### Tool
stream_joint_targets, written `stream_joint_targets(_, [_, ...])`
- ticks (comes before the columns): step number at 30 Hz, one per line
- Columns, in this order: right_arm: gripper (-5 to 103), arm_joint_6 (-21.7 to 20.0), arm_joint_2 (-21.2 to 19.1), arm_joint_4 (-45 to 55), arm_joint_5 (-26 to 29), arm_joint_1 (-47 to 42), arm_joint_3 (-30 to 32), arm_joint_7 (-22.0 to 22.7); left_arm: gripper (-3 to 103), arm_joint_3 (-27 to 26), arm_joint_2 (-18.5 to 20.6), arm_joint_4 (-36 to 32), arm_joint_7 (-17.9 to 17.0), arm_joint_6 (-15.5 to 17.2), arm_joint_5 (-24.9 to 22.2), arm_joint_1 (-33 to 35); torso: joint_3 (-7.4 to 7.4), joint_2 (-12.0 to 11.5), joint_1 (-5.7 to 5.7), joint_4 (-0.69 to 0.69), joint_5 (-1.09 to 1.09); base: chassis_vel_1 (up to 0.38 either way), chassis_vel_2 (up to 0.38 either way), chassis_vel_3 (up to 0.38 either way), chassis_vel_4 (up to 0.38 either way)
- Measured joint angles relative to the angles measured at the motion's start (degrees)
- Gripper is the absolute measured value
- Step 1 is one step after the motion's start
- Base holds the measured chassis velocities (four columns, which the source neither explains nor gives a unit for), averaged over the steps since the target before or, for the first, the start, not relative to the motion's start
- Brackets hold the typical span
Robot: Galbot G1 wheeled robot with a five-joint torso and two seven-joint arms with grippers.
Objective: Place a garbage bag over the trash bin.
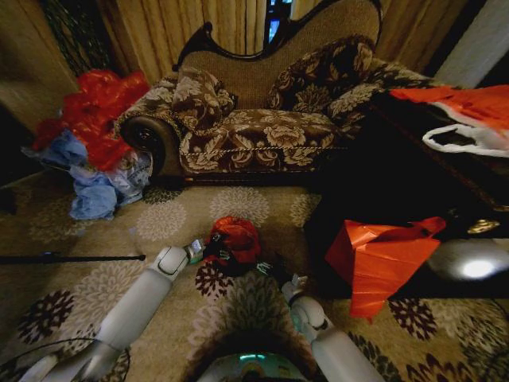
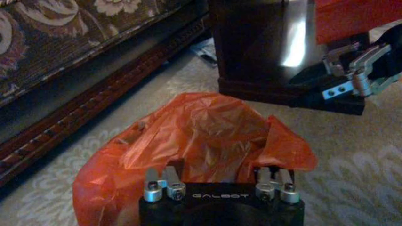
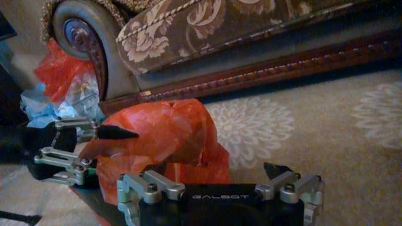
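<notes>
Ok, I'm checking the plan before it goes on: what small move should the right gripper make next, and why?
Probably ease the right gripper in to the hem of the garbage bag. It stands open beside the bag, which sits bunched over the trash bin, with the left gripper at the opposite side.

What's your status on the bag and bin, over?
Left gripper at garbage bag, fingers unclear; right gripper open beside it. Bag draped loosely on trash bin, bunched on top. Nothing in the way on the carpet.
</notes>
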Motion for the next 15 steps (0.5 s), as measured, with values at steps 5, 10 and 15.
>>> stream_joint_targets(5, [100,-0.04,0.43,-0.90,-0.20,0.56,-0.33,0.31,35,-0.58,0.86,-2.04,0.00,0.17,-1.50,0.87,-0.01,0.00,0.00,0.01,0.00,0.000,0.000,0.000,0.000])
stream_joint_targets(10, [100,0.01,0.92,-1.16,-0.47,0.77,-0.53,0.62,19,-0.67,0.65,-1.89,0.07,0.16,-1.82,0.99,-0.01,0.00,0.00,0.00,0.00,0.000,0.000,0.000,0.000])
stream_joint_targets(15, [100,0.15,0.89,-1.04,-0.47,0.92,-0.64,1.16,3,-0.69,0.00,-1.40,0.09,0.14,-1.91,1.00,-0.01,0.00,0.00,0.01,0.00,0.000,0.000,0.000,0.000])
